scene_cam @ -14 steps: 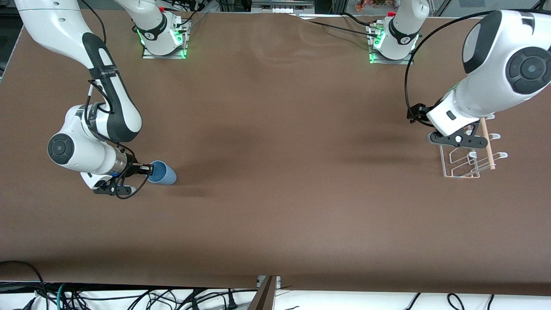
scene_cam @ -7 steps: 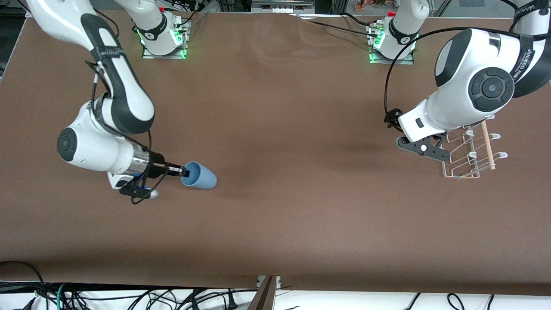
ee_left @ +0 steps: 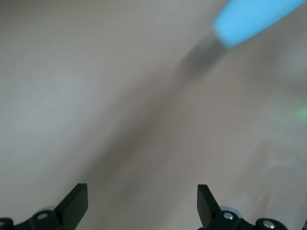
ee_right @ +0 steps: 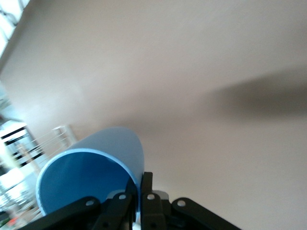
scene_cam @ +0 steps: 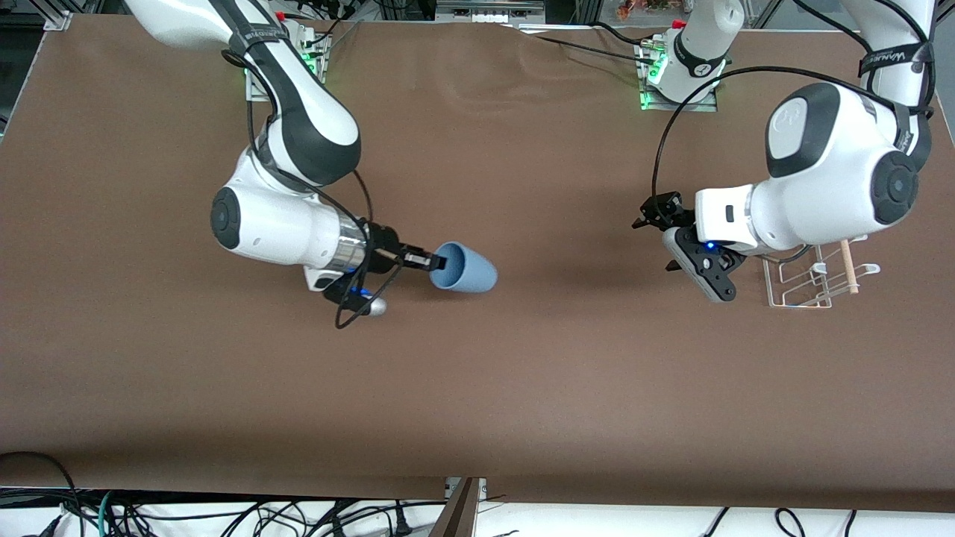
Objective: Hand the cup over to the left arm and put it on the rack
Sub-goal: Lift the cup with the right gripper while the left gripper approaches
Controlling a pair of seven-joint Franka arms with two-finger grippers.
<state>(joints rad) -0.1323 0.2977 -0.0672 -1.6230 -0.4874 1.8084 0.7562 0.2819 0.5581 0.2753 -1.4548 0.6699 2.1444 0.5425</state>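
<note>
My right gripper [scene_cam: 431, 262], left of frame centre, pinches the rim of the cup [scene_cam: 464, 268]: light blue, tapered, lying sideways above the table [scene_cam: 522, 373]. My left gripper [scene_cam: 656, 216], fingers spread and empty, hangs at centre-right beside the rack [scene_cam: 813, 287], which my arm partly hides.

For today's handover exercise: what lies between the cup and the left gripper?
Only bare brown table. In the front view nothing stands between the cup, held by the right gripper, and the open left gripper.
</note>
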